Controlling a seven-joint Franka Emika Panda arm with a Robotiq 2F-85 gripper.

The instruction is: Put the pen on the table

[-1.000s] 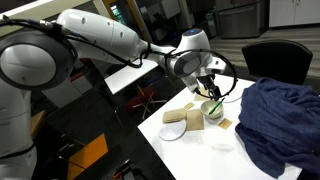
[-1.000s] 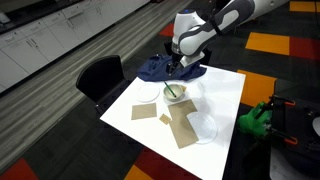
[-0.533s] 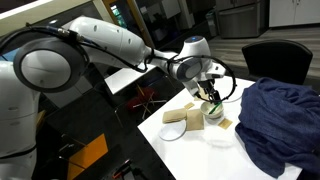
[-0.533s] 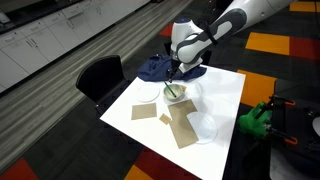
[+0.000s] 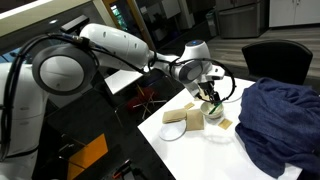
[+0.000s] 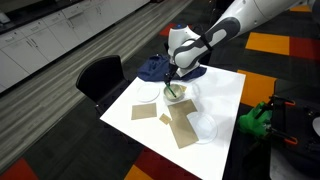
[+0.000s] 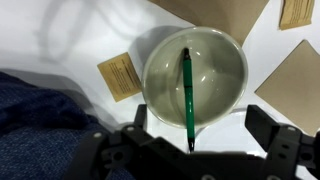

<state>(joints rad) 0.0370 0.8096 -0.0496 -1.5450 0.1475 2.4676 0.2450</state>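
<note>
The dark green pen lies across a small pale bowl, its tip sticking out over the rim toward my gripper. The bowl stands on the large white table. My gripper is open, its two black fingers spread on either side of the bowl's near rim, just above it and not touching the pen. In both exterior views the gripper hovers low over the bowl on the table.
A dark blue cloth is heaped beside the bowl. Tan cardboard pieces, a white lid and a clear dish lie on the table. A black chair stands at its edge.
The arm has moved a little lower and closer over the bowl. The pen and bowl have not moved.
</note>
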